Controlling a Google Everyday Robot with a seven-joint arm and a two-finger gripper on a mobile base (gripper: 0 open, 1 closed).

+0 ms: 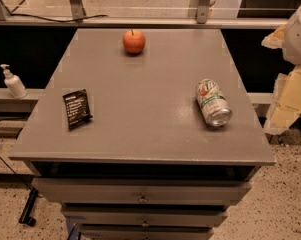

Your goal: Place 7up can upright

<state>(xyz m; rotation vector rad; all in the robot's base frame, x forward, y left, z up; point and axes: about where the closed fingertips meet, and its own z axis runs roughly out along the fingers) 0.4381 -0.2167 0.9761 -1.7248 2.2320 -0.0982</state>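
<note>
The 7up can (212, 103) lies on its side on the right part of the grey cabinet top (145, 114), its shiny end facing the front edge. It is silver-white with green lettering and a red dot. My gripper (289, 98) shows as pale white and yellowish parts at the right edge of the view, off the cabinet, to the right of the can and apart from it. It holds nothing that I can see.
A red apple (133, 41) sits at the back middle of the top. A black snack packet (77, 108) lies at the left. A white pump bottle (12, 82) stands on a ledge left of the cabinet. Drawers (142, 198) are below the front edge.
</note>
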